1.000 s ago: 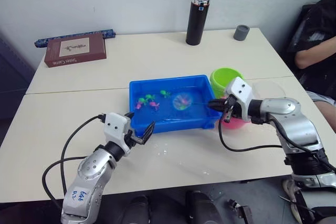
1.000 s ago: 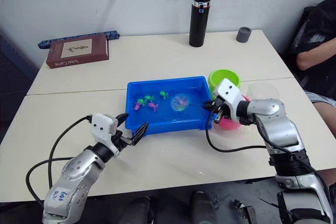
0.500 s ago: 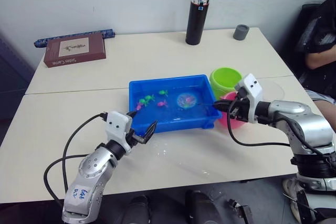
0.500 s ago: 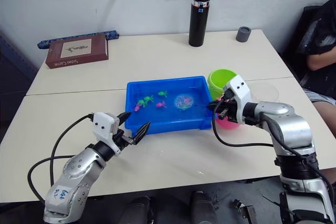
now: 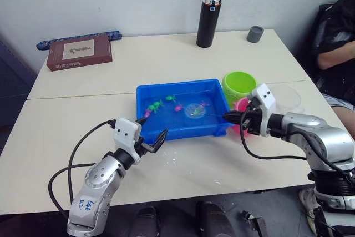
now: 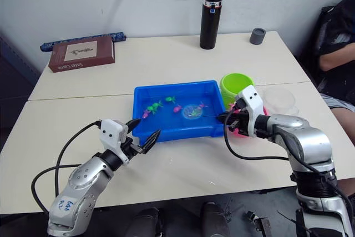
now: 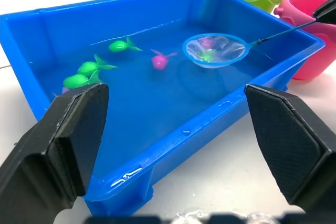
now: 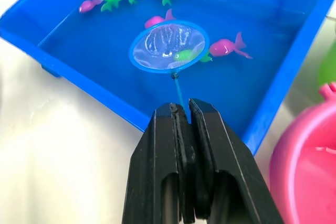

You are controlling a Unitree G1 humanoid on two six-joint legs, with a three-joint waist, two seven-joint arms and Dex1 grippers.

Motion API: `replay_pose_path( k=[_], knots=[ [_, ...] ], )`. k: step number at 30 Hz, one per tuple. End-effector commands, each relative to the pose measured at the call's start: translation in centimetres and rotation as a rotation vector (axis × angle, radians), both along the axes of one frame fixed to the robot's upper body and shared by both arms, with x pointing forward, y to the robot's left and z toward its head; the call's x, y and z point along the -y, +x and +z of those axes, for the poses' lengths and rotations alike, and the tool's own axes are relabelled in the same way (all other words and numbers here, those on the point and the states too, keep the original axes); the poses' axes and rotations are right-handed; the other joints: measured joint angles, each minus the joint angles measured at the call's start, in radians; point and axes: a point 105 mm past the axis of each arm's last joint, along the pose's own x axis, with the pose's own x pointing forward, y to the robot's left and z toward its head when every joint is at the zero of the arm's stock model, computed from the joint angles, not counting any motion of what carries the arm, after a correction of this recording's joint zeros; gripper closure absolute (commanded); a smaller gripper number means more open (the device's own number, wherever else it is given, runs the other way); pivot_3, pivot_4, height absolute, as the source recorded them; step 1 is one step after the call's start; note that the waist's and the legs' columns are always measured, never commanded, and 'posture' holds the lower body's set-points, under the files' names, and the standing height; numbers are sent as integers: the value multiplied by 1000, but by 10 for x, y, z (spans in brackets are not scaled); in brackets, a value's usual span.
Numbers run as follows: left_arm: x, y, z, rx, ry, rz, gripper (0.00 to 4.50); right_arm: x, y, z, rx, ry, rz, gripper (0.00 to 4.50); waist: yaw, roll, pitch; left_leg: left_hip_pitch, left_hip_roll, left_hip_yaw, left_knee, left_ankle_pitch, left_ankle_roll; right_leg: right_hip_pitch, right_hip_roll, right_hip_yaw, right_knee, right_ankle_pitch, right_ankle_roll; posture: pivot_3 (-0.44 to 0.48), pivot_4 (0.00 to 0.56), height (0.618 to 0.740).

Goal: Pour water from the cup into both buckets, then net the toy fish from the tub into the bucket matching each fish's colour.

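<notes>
my right end effector (image 8: 184, 109) is clenched on the thin, light, whippy handle of the net (image 8: 169, 45), best held near its end. the hoop sits in the water-filled tub (image 5: 150, 94), a green fish (image 8: 185, 55) at its rim, other toy fish (image 8: 224, 46) loose. my left end effector (image 5: 153, 140) is released beside the tub.

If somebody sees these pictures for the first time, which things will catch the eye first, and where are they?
The bright blue tub sits mid-table, with green and pink toy fish floating in its water. The right gripper is shut on the thin handle of a small round net, which is dipped among the fish with a green one at its rim. The green bucket and pink bucket stand just off the tub's right end.
</notes>
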Motion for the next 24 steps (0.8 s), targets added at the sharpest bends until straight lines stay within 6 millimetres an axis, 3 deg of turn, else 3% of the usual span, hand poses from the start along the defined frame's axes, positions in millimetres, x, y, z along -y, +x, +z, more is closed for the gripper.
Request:
replay_pose_path(
  k=[1,7,18,24],
  knots=[
    [3,-1,11,50,-4,-19,55,-1,-6,10,-3,58,-9,4500,-1,0,0,0,0,0,0,0,0,0,0,0,0,0,0,0,150,740],
    [4,-1,10,47,-7,-24,55,3,-8,7,-65,109,-55,4500,0,0,0,0,0,0,0,0,0,-1,0,0,0,0,-1,0,150,740],
    [5,0,10,44,-6,-32,55,21,7,2,-168,222,-214,4500,-1,0,0,-2,0,1,0,0,0,-3,0,1,1,0,0,0,150,740],
    [5,0,10,45,-6,-31,55,18,7,2,-184,239,-220,4500,-2,0,0,-3,0,1,0,0,0,-4,0,1,1,1,1,0,150,740]
  ],
)
